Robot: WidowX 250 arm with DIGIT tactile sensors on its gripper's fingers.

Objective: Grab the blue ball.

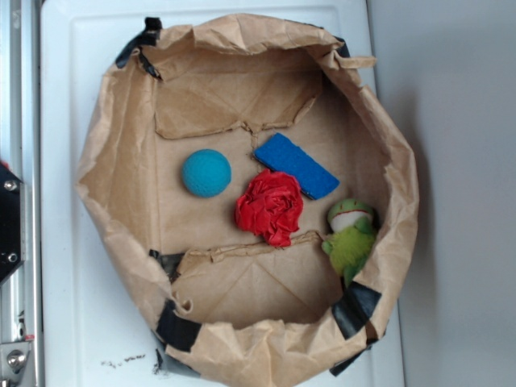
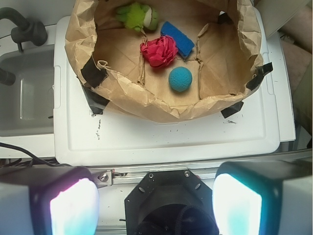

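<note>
The blue ball (image 1: 206, 172) (image 2: 180, 79), a small teal dimpled sphere, rests on the floor of a rolled-down brown paper bag (image 1: 113, 201) (image 2: 146, 105). In the wrist view my gripper (image 2: 155, 203) stands open, its two pale pads (image 2: 73, 208) wide apart with nothing between them. It hangs well back from the bag, over the robot's black base. The gripper itself does not show in the exterior view.
Inside the bag lie a red ruffled wad (image 1: 270, 206) (image 2: 159, 51), a flat dark-blue block (image 1: 297, 165) (image 2: 177, 38) and a green plush toy (image 1: 351, 236) (image 2: 138, 16). The bag sits on a white tray (image 1: 60, 121) (image 2: 161, 139). A grey sink (image 2: 24, 93) lies at the left.
</note>
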